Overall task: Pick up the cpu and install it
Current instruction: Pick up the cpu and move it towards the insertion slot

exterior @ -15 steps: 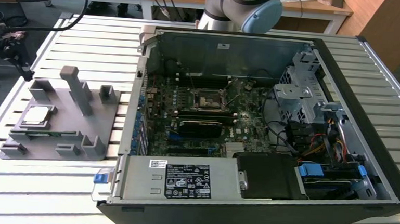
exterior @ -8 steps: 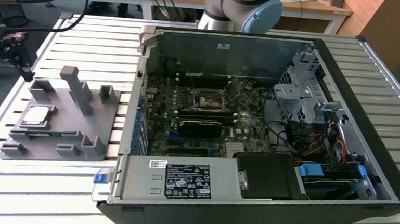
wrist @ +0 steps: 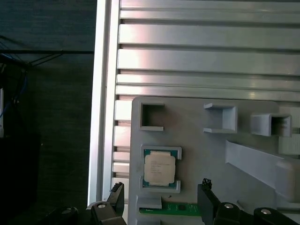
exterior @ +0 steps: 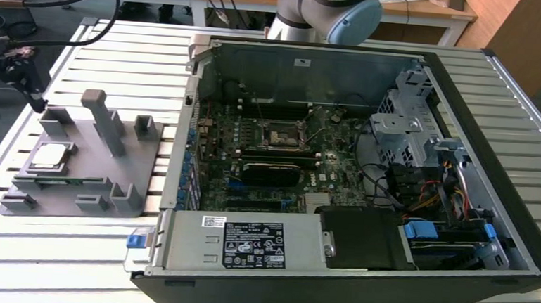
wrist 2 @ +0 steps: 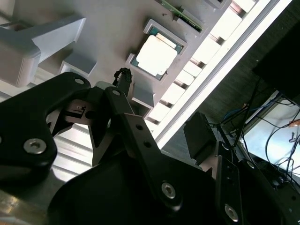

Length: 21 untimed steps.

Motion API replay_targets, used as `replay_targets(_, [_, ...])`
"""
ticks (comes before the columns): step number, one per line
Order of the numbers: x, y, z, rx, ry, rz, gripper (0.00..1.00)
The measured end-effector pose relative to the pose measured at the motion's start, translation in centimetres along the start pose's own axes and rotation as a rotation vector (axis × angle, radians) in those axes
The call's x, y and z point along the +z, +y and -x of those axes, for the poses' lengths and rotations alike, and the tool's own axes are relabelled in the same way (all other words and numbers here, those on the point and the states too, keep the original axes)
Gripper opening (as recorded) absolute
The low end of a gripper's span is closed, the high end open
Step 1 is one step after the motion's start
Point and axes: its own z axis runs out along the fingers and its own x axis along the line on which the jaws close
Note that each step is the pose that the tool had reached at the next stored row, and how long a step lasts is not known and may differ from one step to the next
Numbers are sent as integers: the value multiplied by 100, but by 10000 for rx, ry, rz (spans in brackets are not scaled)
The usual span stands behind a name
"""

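The cpu (exterior: 47, 155) is a flat square chip with a silvery top. It lies in a recess of the grey fixture plate (exterior: 81, 175) at the exterior view's left. In both wrist views the cpu (wrist: 159, 168) (wrist 2: 156, 55) sits framed by pale corner brackets. My gripper (exterior: 29, 91) hangs above the fixture's far left edge. The gripper (wrist: 161, 190) is open and holds nothing, with both black fingertips up in the air, away from the chip. The black square socket (exterior: 281, 134) sits on the motherboard inside the open computer case.
The open computer case (exterior: 497, 137) lies on a slatted metal table (exterior: 117, 43). It holds a drive cage (exterior: 404, 124), cables and a power supply (exterior: 246, 245). Grey upright blocks (exterior: 103, 117) stand on the fixture. A green strip (wrist: 180, 208) lies beside the cpu. The table edge (wrist: 101, 117) runs close by.
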Motion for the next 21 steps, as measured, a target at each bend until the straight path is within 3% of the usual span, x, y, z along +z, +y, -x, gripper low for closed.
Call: replay_targets(21, [137,-33,4,1,0,0,72])
